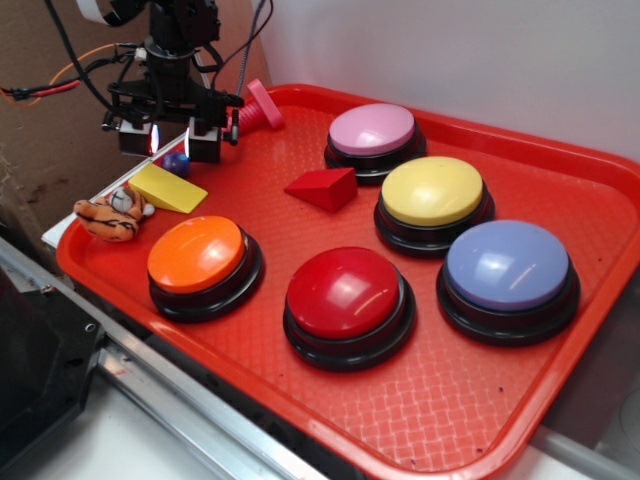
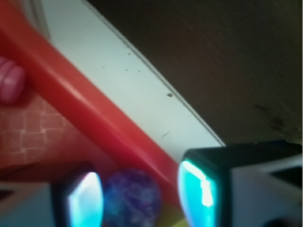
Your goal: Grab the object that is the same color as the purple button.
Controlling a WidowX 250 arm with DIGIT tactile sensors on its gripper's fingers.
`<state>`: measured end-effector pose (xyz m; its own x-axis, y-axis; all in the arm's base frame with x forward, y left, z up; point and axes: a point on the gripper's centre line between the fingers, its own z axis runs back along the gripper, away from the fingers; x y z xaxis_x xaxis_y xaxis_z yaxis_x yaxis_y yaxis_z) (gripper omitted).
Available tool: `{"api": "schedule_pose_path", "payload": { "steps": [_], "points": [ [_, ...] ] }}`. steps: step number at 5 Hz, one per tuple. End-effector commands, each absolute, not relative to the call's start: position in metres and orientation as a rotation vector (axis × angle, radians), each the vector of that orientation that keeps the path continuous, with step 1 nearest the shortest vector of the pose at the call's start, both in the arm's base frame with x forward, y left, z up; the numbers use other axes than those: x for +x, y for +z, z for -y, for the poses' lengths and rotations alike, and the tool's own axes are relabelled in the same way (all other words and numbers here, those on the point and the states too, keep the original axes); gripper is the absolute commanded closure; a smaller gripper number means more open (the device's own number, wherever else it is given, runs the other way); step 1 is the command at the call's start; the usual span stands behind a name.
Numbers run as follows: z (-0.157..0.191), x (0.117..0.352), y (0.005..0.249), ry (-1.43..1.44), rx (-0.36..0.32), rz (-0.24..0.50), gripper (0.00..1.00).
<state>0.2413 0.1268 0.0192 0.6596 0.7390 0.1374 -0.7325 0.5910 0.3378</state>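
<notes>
One textured red plastic tray (image 1: 470, 400) is sitting on the work surface. Five glossy dome buttons on round black bases are resting on it: one orange (image 1: 197, 253), one red (image 1: 343, 291), one lavender-blue (image 1: 507, 264), one yellow (image 1: 432, 190) and one pale pink (image 1: 372, 129). Two wedge blocks are lying there, one yellow (image 1: 166, 188) and one red (image 1: 324, 188). One pink ribbed bolt (image 1: 262, 107), one tiny dark purple speckled ball (image 1: 176, 163) and one small plush tiger (image 1: 113, 216) are showing.
</notes>
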Motion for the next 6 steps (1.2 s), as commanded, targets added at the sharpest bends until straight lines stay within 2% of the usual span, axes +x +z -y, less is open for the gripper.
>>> {"api": "schedule_pose_path", "payload": {
  "steps": [1,3,4,5,6],
  "points": [
    [-0.132,0.241,0.028,0.842,0.377,0.013,0.97],
    [-0.127,0.248,0.039,0.817,0.351,0.039,1.0],
    [-0.114,0.259,0.063,0.771,0.297,0.111,1.0],
    [-0.089,0.27,0.102,0.685,0.205,0.206,1.0],
    [-0.054,0.269,0.155,0.549,0.058,0.312,1.0]
  ]
}}
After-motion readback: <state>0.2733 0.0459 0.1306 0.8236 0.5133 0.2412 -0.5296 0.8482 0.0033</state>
